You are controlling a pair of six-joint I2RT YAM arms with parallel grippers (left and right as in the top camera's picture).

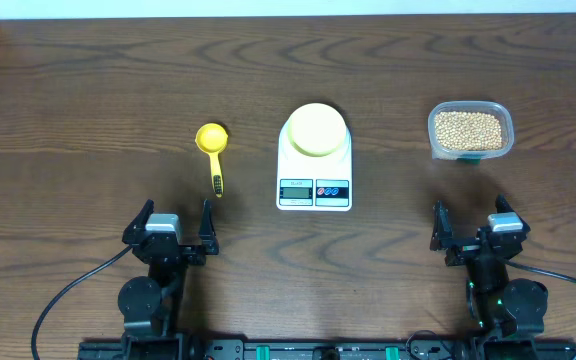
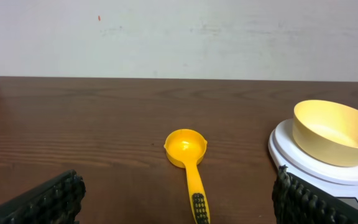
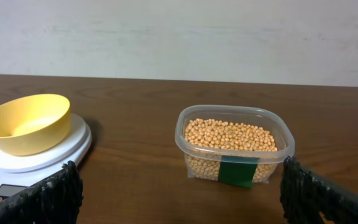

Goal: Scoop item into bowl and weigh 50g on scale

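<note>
The left gripper (image 1: 178, 210) is raised over the dark brown wooden table (image 1: 78, 100), its 2 black ribbed fingers spread wide and grasping nothing. Straight ahead of its jaws, just past the fingertips, lies a yellow plastic long-handled scoop (image 1: 212, 152), handle toward the gripper and empty round cup away from it. The right gripper (image 1: 469, 207) is likewise released, its 2 fingers wide apart around bare table. Between the 2 arms and farther out, ahead and right of the left jaws and ahead and left of the right jaws, stands the white rounded-rectangular digital kitchen scale (image 1: 314, 188), grey display and red and blue buttons on its near edge. On its platform rests the small round pale yellow bowl (image 1: 316, 130), upright and empty. Straight ahead of the right jaws, well apart from them, stands a clear rectangular plastic tub (image 1: 506, 128) with a green label on its near wall, holding the tiny round beige-tan beans (image 1: 468, 127) in a loose pile.
</note>
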